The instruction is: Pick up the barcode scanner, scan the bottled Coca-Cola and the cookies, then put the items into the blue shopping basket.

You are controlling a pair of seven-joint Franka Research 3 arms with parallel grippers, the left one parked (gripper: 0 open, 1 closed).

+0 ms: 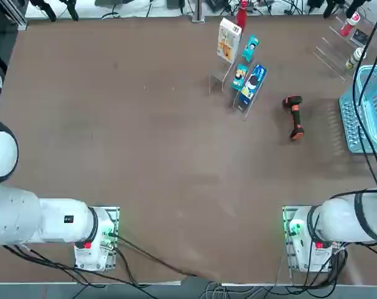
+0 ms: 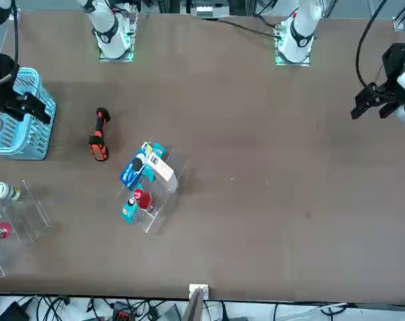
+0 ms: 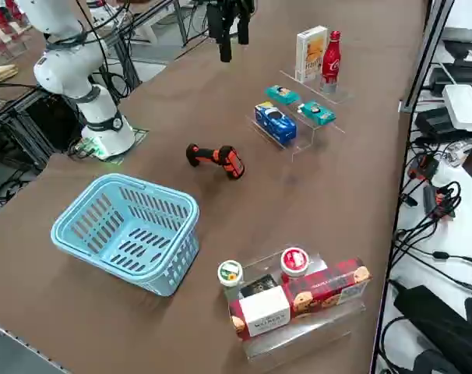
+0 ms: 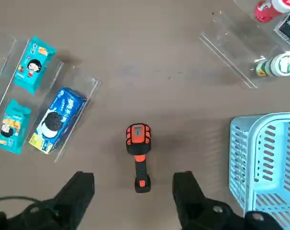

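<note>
You're hovering the right gripper (image 4: 134, 191), fingers apart, over the scanner (image 4: 138, 154); gripping its thin handle off-centre risks it twisting.

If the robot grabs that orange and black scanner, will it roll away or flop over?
Probably not. The barcode scanner lies flat on its side on the table, and its bent pistol shape should keep it from rolling. It looks like hard plastic, so likely stiff, not floppy. The handle is narrow, so it might twist if gripped off-centre. The right gripper hangs above it, jaws open.

Slotted plastic basket (image 3: 127, 234) on matt brown table (image 3: 181, 117)
</note>
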